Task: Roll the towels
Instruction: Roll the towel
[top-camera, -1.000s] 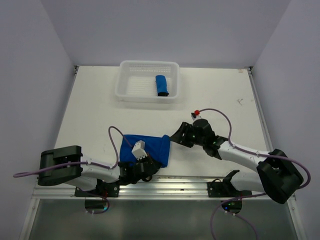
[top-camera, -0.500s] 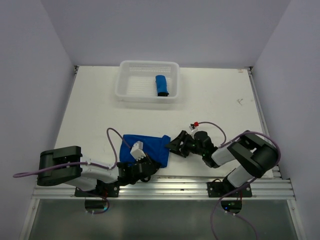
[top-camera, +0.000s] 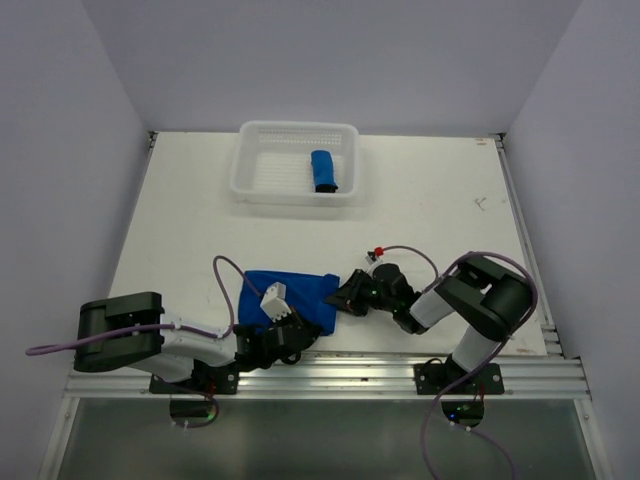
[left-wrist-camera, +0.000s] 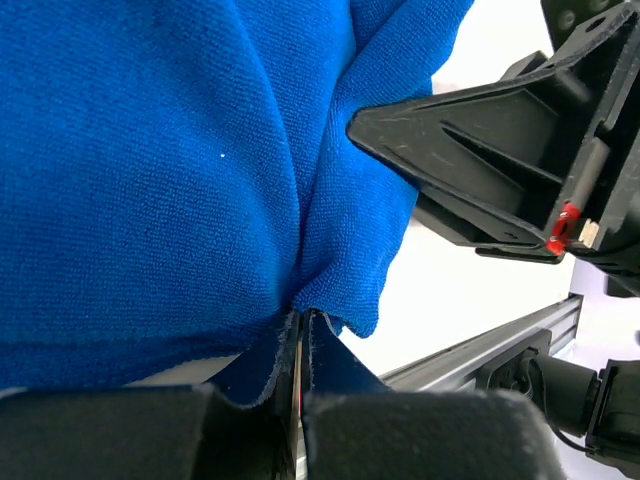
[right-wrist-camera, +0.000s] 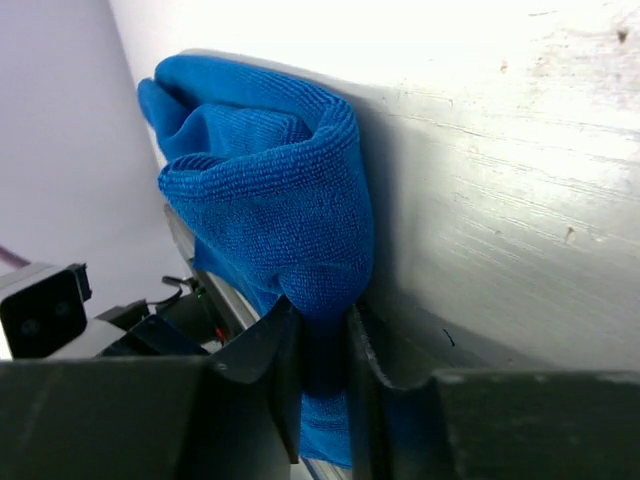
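Observation:
One royal-blue towel (top-camera: 298, 290) lies loosely bunched on the white table near the front edge. My left gripper (top-camera: 292, 332) is shut on its near edge; in the left wrist view the fingertips (left-wrist-camera: 300, 325) pinch a thin hem of the towel (left-wrist-camera: 150, 150). My right gripper (top-camera: 343, 296) is at the towel's right edge, shut on a thick fold of the cloth (right-wrist-camera: 270, 210) that fills the gap between its jaws (right-wrist-camera: 325, 345). The other towel (top-camera: 322, 172) lies rolled up inside the white basket (top-camera: 250, 185).
The basket stands at the back of the table, left of centre. A metal rail (top-camera: 330, 370) runs along the near edge just in front of the towel. The right gripper's black body (left-wrist-camera: 480, 170) shows close beside the towel in the left wrist view.
The right arm folded back and its gripper slid left to the towel's right edge, closing on the fold. The left gripper stayed shut on the near edge.

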